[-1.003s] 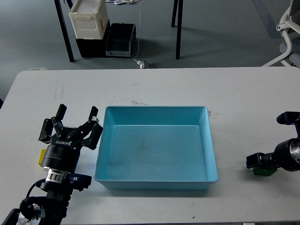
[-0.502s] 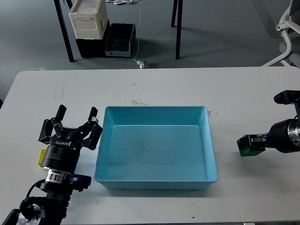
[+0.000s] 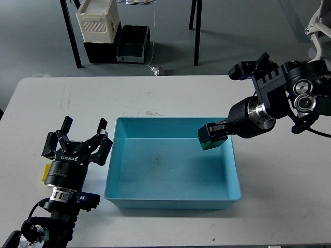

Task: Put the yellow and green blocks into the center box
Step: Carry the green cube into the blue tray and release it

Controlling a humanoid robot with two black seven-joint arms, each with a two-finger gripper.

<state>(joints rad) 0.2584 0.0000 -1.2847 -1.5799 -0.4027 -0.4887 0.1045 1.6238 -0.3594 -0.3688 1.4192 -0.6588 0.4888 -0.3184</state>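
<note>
green block (image 3: 209, 139): pinched in right end effector (image 3: 211, 135), above the blue box (image 3: 173, 196) right inner edge | looks small, rigid, light; grip flat opposite faces | yellow block (image 3: 47, 173): on tabletop (image 3: 170, 95), beside left end effector (image 3: 83, 135), spread wide, empty

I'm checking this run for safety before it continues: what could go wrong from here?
1. The right tool holds the green block close above the blue box's right wall; released now, it might clip the rim and fall outside.
2. The yellow block sits mostly hidden under the left tool, so a grasp there may miss or nudge it.
3. The left tool is close to the box's left wall and could bump it.
</note>
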